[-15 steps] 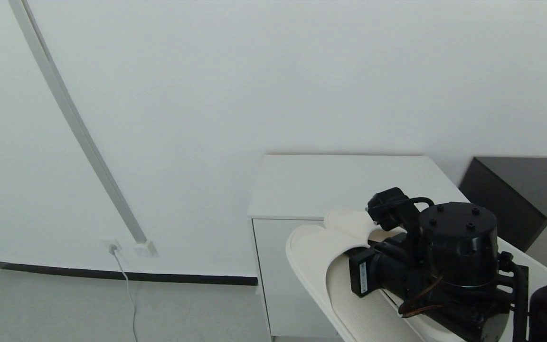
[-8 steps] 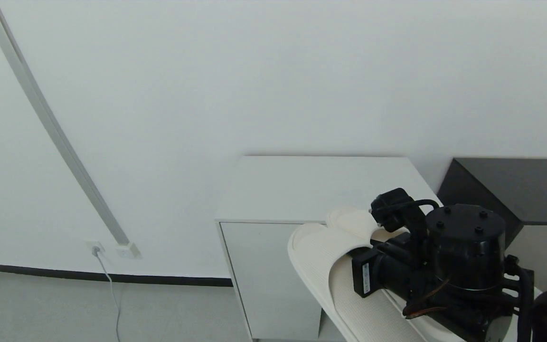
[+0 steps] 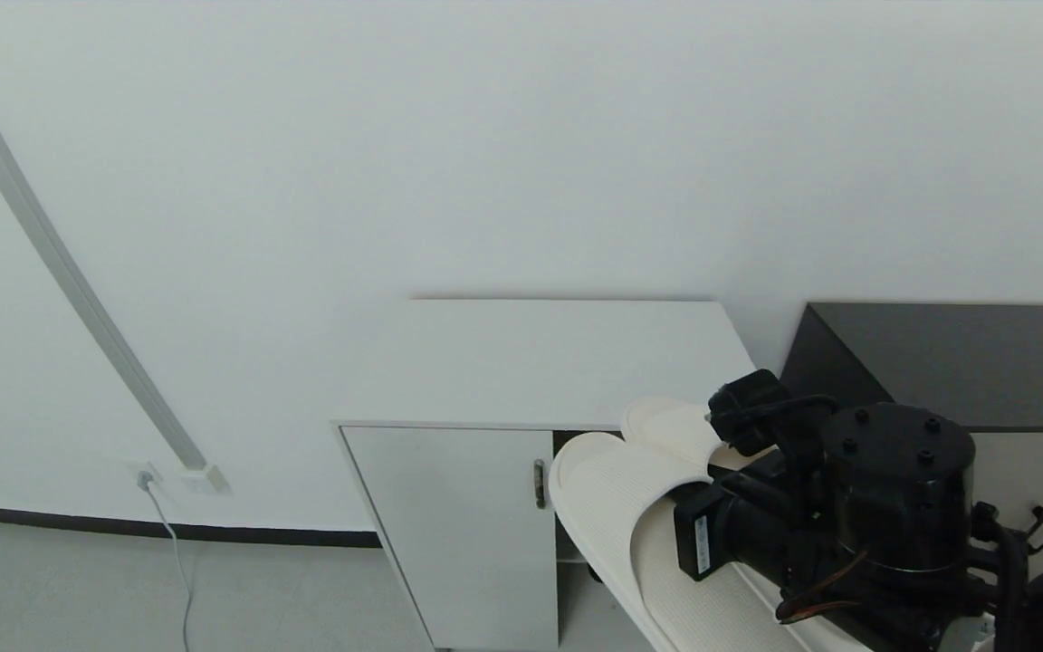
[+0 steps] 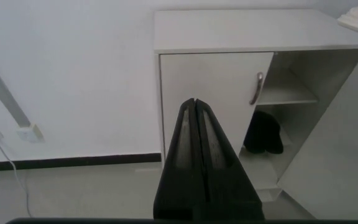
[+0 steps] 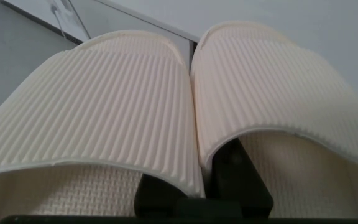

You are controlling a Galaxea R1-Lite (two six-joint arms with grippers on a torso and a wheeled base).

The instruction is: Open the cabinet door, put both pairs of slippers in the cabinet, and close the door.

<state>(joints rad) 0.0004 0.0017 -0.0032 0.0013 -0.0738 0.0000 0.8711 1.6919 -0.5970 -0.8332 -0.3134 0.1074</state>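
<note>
Cream slippers (image 3: pixel 617 489), head view: toes-first toward cabinet (image 3: pixel 540 362) opening just ahead, below | left wrist: left gripper (image 4: pixel 196 143) fingers together, empty; dark pair (image 4: pixel 265 132) shelved ahead, open door (image 4: pixel 340 149) flanking | right wrist: right gripper (image 5: pixel 201 190) clamped on slippers' inner edges, long axis forward; we judge right arm nearer.

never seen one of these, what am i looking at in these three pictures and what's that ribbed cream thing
It is a two-armed robot on wheels. The wide picture comes from a camera on its head; the other two come from cameras on its wrists. The ribbed things are a pair of cream slippers, held side by side by the right gripper. The left gripper is shut and empty, facing a white cabinet. Its open door shows the shelves; a dark pair, likely slippers, sits low inside.
</note>
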